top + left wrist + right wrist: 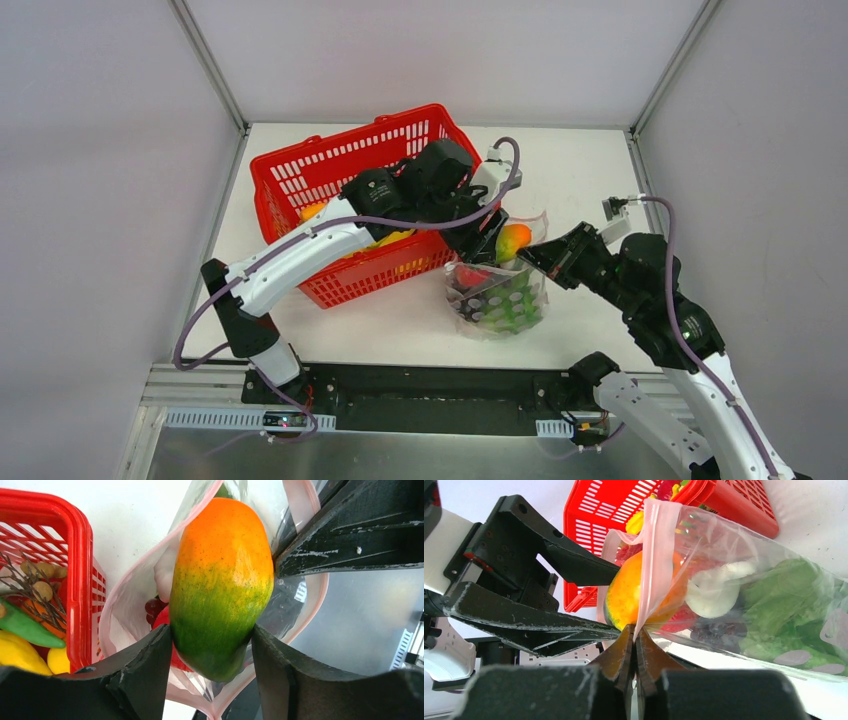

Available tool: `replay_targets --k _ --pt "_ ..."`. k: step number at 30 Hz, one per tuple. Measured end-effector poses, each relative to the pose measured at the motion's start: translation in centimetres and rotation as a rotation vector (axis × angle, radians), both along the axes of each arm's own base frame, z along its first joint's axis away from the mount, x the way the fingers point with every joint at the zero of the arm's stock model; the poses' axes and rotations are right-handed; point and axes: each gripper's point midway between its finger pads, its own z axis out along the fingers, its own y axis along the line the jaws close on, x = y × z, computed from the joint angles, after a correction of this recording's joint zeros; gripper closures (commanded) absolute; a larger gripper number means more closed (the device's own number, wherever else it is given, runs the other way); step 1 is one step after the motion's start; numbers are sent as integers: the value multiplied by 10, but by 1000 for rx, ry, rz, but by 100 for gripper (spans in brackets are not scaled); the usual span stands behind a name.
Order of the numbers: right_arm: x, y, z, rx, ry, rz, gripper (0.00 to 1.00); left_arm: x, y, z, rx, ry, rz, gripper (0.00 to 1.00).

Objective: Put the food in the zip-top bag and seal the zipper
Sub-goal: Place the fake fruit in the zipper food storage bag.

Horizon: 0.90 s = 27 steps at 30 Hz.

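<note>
step: bagging | left gripper (211,630) releasing orange-green toy mango (222,575) at clear crinkly zip-top bag (774,580) mouth | right gripper (634,636) pinched pink zipper strip (651,555) | tip: release only once below rim

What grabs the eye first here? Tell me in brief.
The orange-and-green fruit stands out, being let go by the left pincer right at the mouth of the bag. The right pincer pinches the bag's pink zipper, and the red basket sits just left of the bag.
</note>
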Motion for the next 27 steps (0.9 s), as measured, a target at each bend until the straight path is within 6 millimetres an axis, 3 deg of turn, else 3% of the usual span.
replay_targets --k 5,8,12,15,20,27 --pt "1 -5 3 7 -13 -33 96 -5 3 -4 30 -3 -22 33" --pt "2 -9 1 21 -16 -60 96 -7 2 -4 31 -5 -28 41" --pt "3 -11 1 35 -21 -80 96 -8 0 -3 27 2 -31 40" --pt "3 -12 1 39 -19 -84 96 -7 -9 0 2 0 -26 55" --pt "3 -11 1 42 -17 -85 96 -2 -25 6 -55 -1 -16 69" --pt "3 -11 7 68 -21 -88 96 -6 -38 -15 -14 35 -49 73"
